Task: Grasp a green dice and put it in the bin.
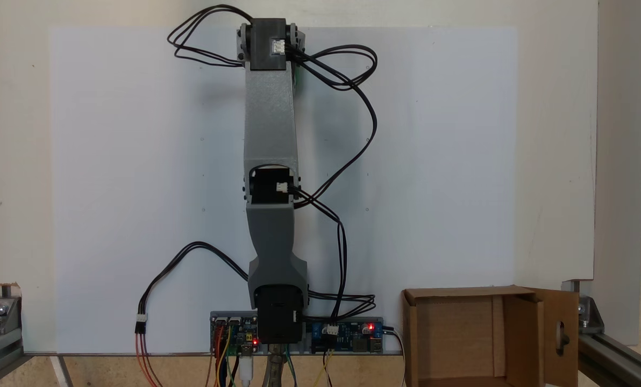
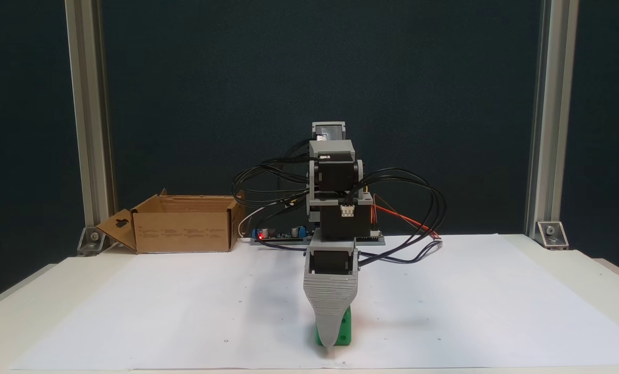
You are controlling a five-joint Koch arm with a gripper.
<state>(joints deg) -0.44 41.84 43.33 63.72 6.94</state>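
In a fixed view looking down, we see the arm [image 1: 269,161] stretched straight toward twelve o'clock from its base at the bottom centre, its far joint over the upper part of the white sheet [image 1: 111,188]. A sliver of green shows at that joint's right edge, too small for us to call it the green dice. The bin [image 1: 455,333] stands at about three o'clock from the base, just off the sheet's lower right corner, its mouth open and its slotted flap swung out to the right; we see nothing inside it. In the other fixed view, from the front, the gripper [image 2: 331,340] points down with its ribbed grey finger reaching the sheet, and the green dice [image 2: 343,330] sits on the paper right behind that finger, at least touching it. The second jaw lies hidden behind the first, so we cannot tell whether the claw is gaping, closed or already pinching the dice. We judge the task to be at the grasp: reaching is done, while the lift, the carry and the drop are all left. Here the bin sits at ten o'clock from the gripper, well apart, near the table's back left edge. The sheet between them lies bare, so the carry has open room; the looping black cables [image 2: 403,218] by the base and the bin's near wall are what we would mind.
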